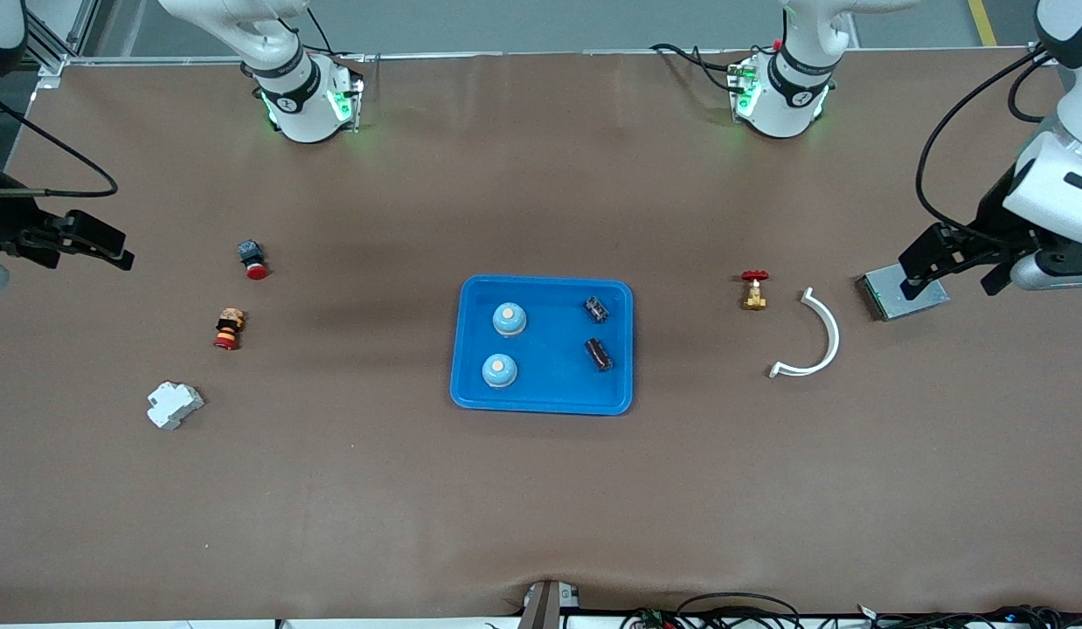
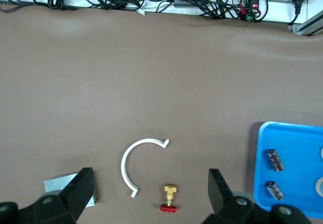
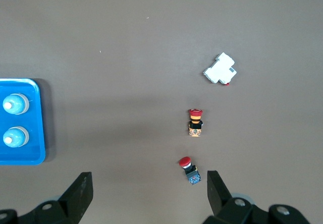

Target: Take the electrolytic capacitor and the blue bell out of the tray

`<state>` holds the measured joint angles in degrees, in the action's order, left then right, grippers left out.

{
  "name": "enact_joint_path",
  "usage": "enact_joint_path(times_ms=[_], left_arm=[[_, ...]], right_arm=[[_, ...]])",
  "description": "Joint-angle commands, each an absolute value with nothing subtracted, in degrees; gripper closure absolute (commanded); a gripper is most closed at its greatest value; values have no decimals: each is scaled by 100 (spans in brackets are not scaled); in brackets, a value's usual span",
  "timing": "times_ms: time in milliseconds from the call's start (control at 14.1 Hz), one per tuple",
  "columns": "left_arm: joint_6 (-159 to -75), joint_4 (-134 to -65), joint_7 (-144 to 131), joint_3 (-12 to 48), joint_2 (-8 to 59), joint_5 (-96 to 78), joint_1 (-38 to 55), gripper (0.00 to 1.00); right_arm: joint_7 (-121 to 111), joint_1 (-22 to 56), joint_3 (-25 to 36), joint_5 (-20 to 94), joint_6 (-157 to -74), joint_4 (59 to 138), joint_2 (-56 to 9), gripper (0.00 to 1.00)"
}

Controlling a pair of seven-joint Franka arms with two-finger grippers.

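A blue tray (image 1: 545, 404) lies mid-table. In it stand two light-blue bells (image 1: 509, 319) (image 1: 499, 370) on the right arm's side and two dark capacitors (image 1: 597, 308) (image 1: 599, 354) on the left arm's side. My left gripper (image 1: 956, 271) hangs open and empty over the left arm's end of the table, by a grey plate. Its wrist view shows the gripper (image 2: 151, 196), the capacitors (image 2: 274, 159) (image 2: 273, 190) and the tray (image 2: 298, 133). My right gripper (image 1: 82, 253) hangs open and empty over the right arm's end. That gripper (image 3: 149, 196) and the bells (image 3: 14, 104) (image 3: 14, 136) show in the right wrist view.
Toward the left arm's end lie a brass valve with a red handle (image 1: 754, 289), a white curved strip (image 1: 816, 341) and a grey plate (image 1: 899, 297). Toward the right arm's end lie two red push buttons (image 1: 253, 259) (image 1: 229, 328) and a white breaker (image 1: 175, 404).
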<state>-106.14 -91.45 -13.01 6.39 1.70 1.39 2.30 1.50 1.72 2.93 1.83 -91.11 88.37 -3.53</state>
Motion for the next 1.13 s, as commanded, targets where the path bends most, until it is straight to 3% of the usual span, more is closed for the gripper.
enact_joint_path(times_ms=[0, 354, 779, 1062], left_arm=[[-10556, -9114, -1817, 895, 220, 149, 246, 0], [-10547, -9106, -3387, 1634, 1025, 193, 561, 0], [-10644, -8826, -4579, 1643, 2257, 168, 1511, 0], [-10652, -8482, -5115, 1644, 2838, 176, 1731, 0]], right_arm=[[237, 316, 308, 220, -9491, 9411, -79, 0], [1079, 790, 308, 220, -10080, 10124, -9, 0], [2221, 1572, 308, 220, -11055, 10898, -53, 0], [3232, 2283, 308, 211, -11398, 10907, -412, 0]])
